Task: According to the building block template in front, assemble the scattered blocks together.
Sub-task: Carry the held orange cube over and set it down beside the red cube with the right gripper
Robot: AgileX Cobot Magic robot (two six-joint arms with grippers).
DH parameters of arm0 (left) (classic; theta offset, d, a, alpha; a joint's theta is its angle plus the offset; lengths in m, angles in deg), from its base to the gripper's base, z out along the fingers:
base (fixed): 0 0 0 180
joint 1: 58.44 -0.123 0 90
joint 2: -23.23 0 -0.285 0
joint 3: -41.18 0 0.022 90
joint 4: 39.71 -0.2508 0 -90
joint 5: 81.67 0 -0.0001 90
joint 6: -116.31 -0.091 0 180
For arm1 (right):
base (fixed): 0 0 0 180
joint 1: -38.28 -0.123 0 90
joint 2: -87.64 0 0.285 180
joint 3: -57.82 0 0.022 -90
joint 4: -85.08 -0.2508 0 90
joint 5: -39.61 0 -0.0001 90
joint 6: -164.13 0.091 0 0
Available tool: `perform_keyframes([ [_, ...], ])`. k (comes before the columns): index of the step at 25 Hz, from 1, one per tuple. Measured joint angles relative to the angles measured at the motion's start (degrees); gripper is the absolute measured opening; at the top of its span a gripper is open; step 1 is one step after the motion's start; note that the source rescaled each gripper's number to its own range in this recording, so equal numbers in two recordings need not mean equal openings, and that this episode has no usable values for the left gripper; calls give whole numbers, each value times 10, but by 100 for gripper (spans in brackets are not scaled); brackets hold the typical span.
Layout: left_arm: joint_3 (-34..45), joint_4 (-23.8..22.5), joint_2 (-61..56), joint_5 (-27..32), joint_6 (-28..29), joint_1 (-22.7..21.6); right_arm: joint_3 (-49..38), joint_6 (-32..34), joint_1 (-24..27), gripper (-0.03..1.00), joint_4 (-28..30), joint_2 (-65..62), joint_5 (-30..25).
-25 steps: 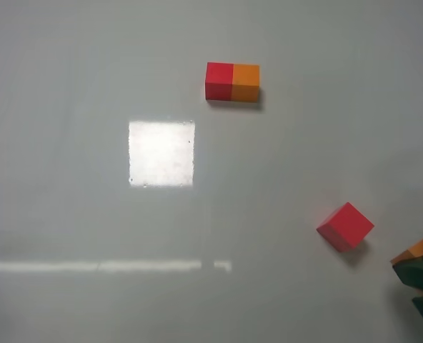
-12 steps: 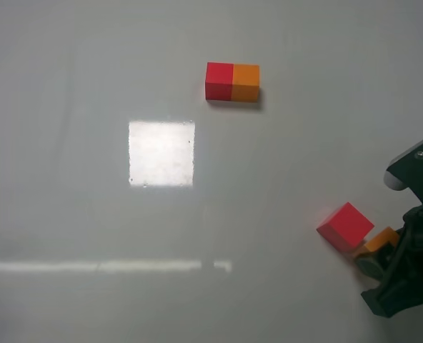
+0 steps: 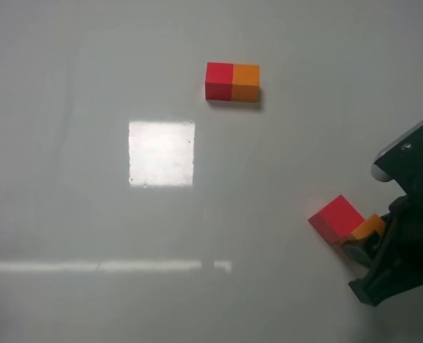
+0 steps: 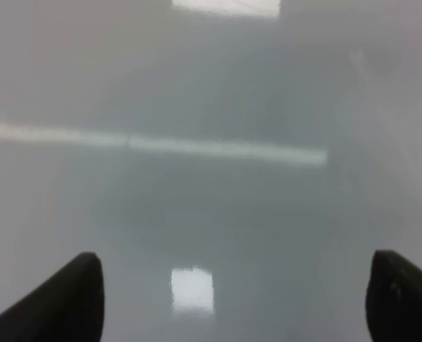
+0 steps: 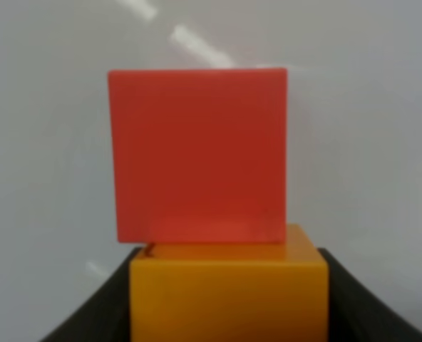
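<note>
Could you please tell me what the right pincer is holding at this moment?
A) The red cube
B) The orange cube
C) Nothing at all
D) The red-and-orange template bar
B: the right wrist view shows the orange cube clamped between the dark fingers of the right pincer, while the red cube lies free on the table, touching the orange one.

The right gripper (image 5: 229, 308) clamps the orange cube (image 5: 229, 296), which touches the red cube (image 5: 197, 153) straight ahead at 12 o'clock.
</note>
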Motion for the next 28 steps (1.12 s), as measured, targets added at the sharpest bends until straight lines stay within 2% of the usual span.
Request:
perform_keyframes([
  [16,0,0,0,0,0,0,-21,47,1,0,35,8,60],
  [28,0,0,0,0,0,0,-19,55,1,0,49,48,69],
])
